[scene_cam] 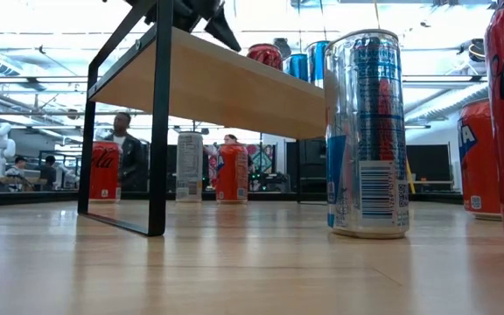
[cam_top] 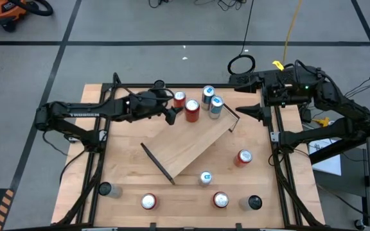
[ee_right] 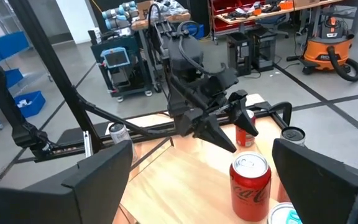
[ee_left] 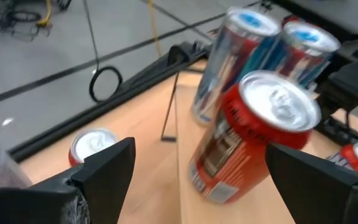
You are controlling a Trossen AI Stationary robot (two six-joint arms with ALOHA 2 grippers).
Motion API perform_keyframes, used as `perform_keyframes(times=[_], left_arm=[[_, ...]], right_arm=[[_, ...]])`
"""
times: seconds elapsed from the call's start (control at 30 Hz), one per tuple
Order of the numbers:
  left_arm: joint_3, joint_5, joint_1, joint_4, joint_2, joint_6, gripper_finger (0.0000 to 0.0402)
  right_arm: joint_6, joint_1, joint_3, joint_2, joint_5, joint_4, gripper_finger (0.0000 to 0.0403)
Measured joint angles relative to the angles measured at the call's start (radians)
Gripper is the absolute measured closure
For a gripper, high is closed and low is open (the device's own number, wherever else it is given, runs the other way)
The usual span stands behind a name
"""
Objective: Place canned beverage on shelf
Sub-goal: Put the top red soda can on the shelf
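High view | left claw (cam_top: 172, 114) open, frame centre, beside red can (cam_top: 192, 110) on shelf (cam_top: 188, 146) | right claw (cam_top: 249, 113) open, right of centre.

The left arm stretches from the left edge of the overhead picture toward the upper middle, low and nearly level. Its left gripper (cam_top: 171, 113) sits just left of centre in the upper half, fingers spread wide and holding nothing. The right arm folds back along the right side. Its right gripper (cam_top: 248, 112) points leftward in the upper right, fingers likewise parted and empty.
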Motion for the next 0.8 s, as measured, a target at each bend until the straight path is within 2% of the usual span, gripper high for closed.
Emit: perform_keyframes(times=[0.37, 0.6, 0.8], left_arm=[[-0.002, 0.046, -0.001, -0.047, 0.042, -0.027, 0.0041], [0.064, 0.041, 0.012, -0.438, -0.047, -0.234, 0.0041], [0.084, 0.043, 0.037, -0.574, -0.114, -0.238, 0.0041]], right_arm=[[-0.004, 0.000, 0.000, 0.035, -0.001, -0.011, 0.0039], [0.035, 0.000, 0.000, 0.035, 0.000, -0.010, 0.0039], [0.024, 0.000, 0.000, 0.051, 0.089, -0.009, 0.0039]])
